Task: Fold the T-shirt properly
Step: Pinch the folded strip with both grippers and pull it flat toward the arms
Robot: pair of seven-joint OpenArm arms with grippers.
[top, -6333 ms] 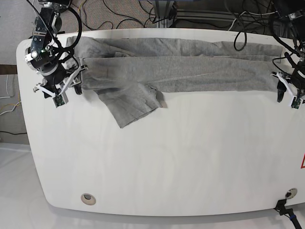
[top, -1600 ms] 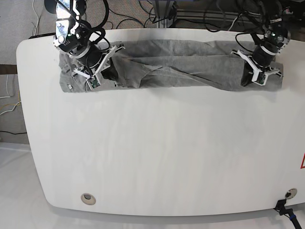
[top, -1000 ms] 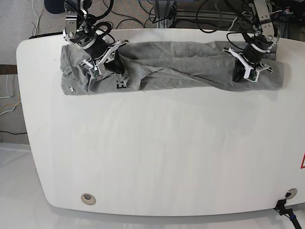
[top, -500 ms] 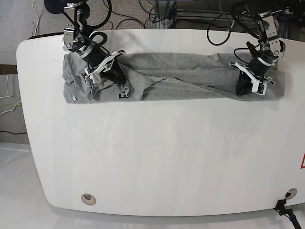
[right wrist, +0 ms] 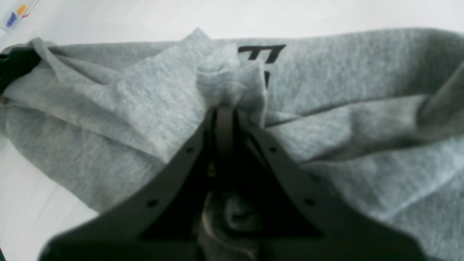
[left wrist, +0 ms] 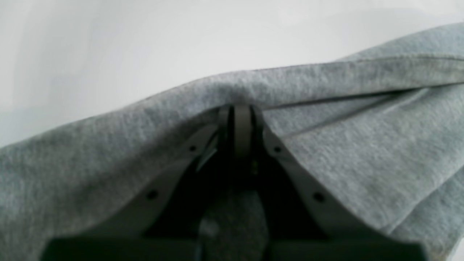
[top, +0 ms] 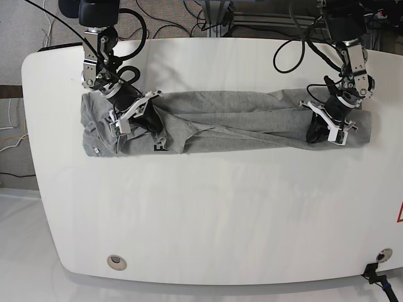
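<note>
The grey T-shirt (top: 239, 123) lies as a long wrinkled band across the far part of the white table (top: 208, 214). A bit of black lettering (top: 160, 146) shows at its near edge. My right gripper (top: 153, 123) is on the band's left part, shut on a bunched fold (right wrist: 228, 81) just behind the lettering (right wrist: 261, 54). Near the band's right end, my left gripper (top: 317, 133) is shut on a fold of the cloth (left wrist: 239, 96), which drapes over its fingers (left wrist: 242, 127).
Two round grommets sit near the table's front edge, one at the left (top: 116, 261) and one at the right (top: 383, 255). Cables (top: 189, 19) run behind the far edge. A red mark (top: 399, 214) sits at the right edge.
Both grippers have drawn the shirt band a little toward the front edge, still shut on it. The band has settled flatter and lower on the table.
</note>
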